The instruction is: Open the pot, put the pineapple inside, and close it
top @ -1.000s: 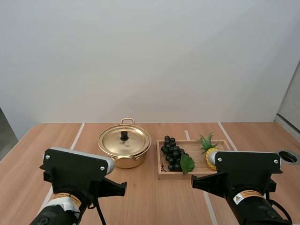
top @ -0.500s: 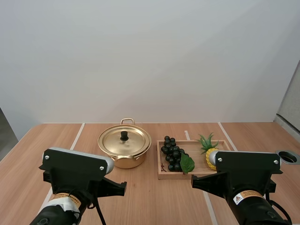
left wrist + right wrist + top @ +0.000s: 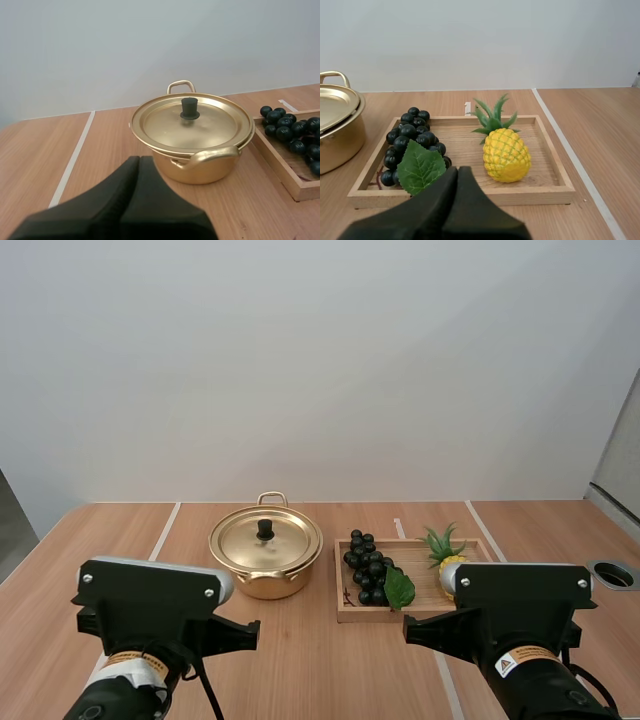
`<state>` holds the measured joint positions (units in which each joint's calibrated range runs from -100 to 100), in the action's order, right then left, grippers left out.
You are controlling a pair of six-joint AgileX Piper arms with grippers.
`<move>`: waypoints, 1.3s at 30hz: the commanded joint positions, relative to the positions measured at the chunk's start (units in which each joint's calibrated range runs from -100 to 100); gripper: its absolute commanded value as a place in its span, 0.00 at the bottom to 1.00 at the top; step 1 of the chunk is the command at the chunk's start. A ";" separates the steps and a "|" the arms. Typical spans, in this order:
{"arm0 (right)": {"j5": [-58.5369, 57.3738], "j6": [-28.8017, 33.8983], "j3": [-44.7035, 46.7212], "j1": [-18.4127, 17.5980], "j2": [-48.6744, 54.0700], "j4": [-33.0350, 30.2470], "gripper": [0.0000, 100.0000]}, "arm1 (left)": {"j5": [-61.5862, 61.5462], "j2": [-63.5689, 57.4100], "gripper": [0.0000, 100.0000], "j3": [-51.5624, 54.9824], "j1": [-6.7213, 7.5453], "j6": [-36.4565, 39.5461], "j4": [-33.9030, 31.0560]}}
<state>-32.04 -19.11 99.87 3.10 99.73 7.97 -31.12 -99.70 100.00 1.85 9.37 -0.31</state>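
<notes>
We can read no word or number. The left arm's sticker (image 3: 134, 662), at 7 o'clock in the high view, shows an orange band. The right arm's sticker (image 3: 516, 662), at 5 o'clock, shows a warning triangle. The lettering on both is illegible.

Pineapple (image 3: 441, 551) half behind the right arm (image 3: 520, 592); pot (image 3: 339, 131) and tray (image 3: 280, 168) partly beyond picture edges

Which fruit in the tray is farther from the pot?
The pineapple, yellow with a green crown; in the wooden tray the bunch of grapes lies between it and the pot.
</notes>
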 commanded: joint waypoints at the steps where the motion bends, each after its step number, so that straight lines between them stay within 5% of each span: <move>1: 0.65 0.42 0.13 -0.35 0.27 1.75 0.00 | 1.35 -0.30 0.00 0.00 -0.12 0.52 -0.60; 7: 0.65 0.42 0.13 -0.70 0.27 2.04 0.00 | 5.34 -0.30 0.00 0.00 -0.12 0.52 -0.60; 18: 13.46 0.42 0.13 -0.70 0.27 1.30 0.00 | 36.79 -0.30 0.00 0.00 -0.04 -3.97 -0.60; 21: 37.46 0.42 0.13 -0.70 0.27 -1.20 0.00 | 51.24 -0.30 0.00 0.00 -0.04 -3.97 -0.60; 26: 93.24 0.42 0.13 -0.70 0.27 -0.47 0.00 | 74.07 -0.30 0.00 0.00 -0.04 -3.97 -0.60; 31: 123.95 0.42 0.13 -1.25 0.27 1.37 0.00 | 88.37 -0.30 0.00 0.00 -0.04 -3.97 -0.60; 35: 114.33 -1.07 -1.90 -1.25 0.27 3.02 0.00 | 84.86 -0.30 0.00 -2.65 -0.04 -3.97 -0.44; 39: 84.95 -6.36 -11.00 -1.25 0.27 9.35 0.00 | 66.24 -0.30 0.00 -9.78 -0.04 -3.97 -0.42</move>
<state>67.33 -22.31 93.45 1.99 99.97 13.69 44.76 -99.81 93.99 1.80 5.25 -0.31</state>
